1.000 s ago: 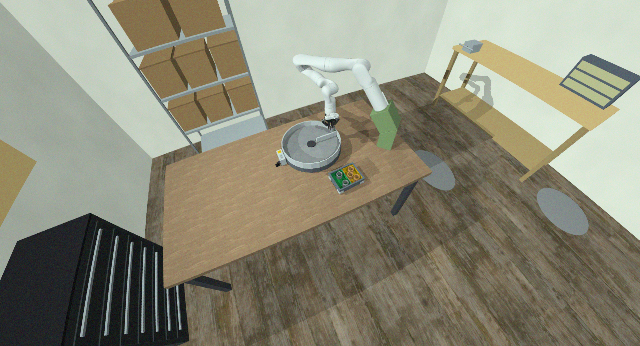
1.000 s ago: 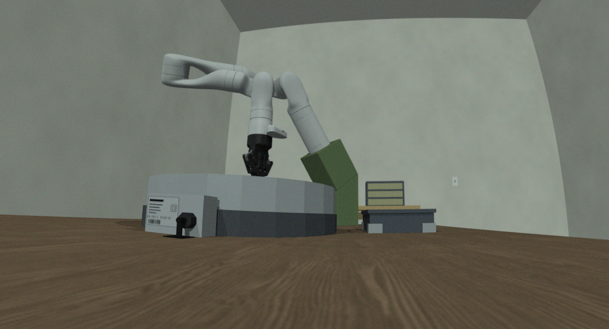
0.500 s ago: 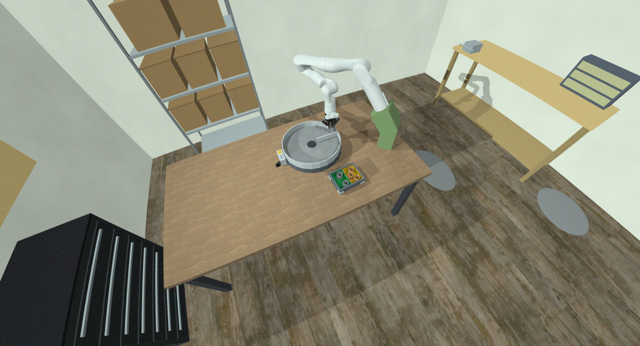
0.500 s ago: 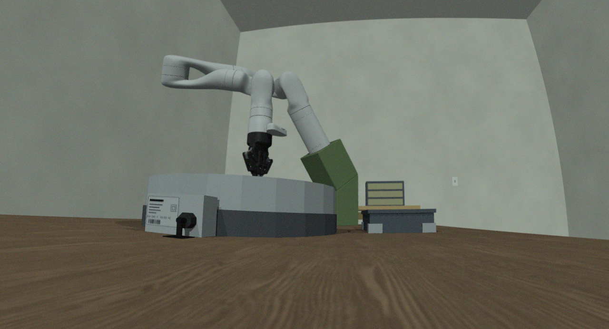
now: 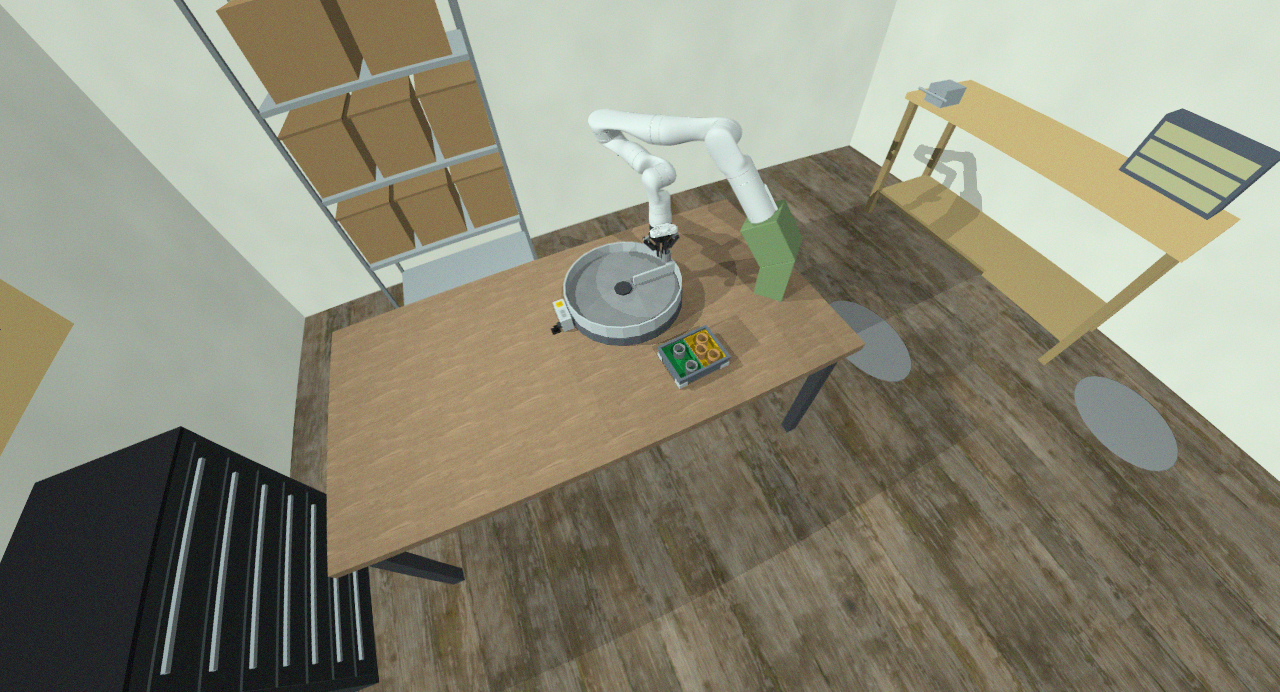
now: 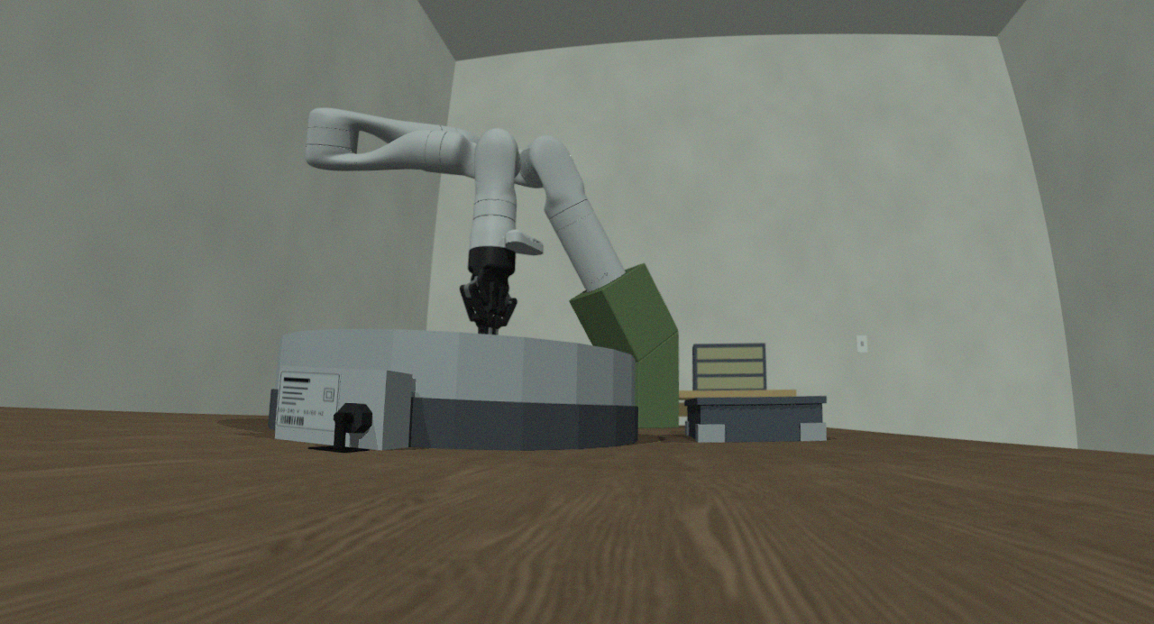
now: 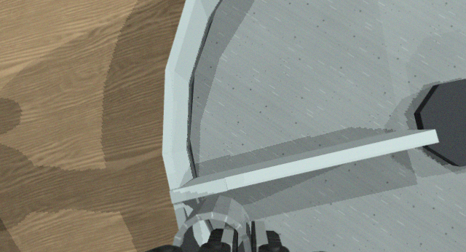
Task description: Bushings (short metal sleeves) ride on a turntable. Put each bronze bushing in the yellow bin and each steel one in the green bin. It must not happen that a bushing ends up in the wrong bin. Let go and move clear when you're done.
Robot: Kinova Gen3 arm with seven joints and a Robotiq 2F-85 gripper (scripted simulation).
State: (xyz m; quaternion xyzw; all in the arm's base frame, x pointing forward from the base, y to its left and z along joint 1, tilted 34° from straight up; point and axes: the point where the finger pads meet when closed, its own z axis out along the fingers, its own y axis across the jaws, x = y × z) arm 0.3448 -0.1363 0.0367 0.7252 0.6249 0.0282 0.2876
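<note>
My gripper (image 5: pixel 661 251) (image 6: pixel 488 328) (image 7: pixel 244 238) is shut on the wall of a steel bushing (image 7: pixel 218 206), one finger in its hole and the other outside. It is over the turntable (image 5: pixel 597 280) (image 7: pixel 291 70), by the rim, beside the light bar. No other bushing shows on the turntable, though its near and far edges are partly hidden by the rim. The green bin (image 5: pixel 680 363) holds two steel bushings. The yellow bin (image 5: pixel 715 342) holds three bronze bushings. Both bins share one grey tray in front of the turntable. In the exterior view their insides are hidden.
The light bar (image 5: pixel 653 273) (image 7: pixel 328 159) runs from the rim towards the dark hub (image 5: pixel 622 288) (image 7: pixel 445 117). The turntable's raised rim (image 6: pixel 492 370) (image 7: pixel 176 110) stands around it. A control box (image 5: pixel 562 314) (image 6: pixel 395 410) sits against its side. The green arm base (image 5: pixel 773 249) (image 6: pixel 657 378) stands at the right.
</note>
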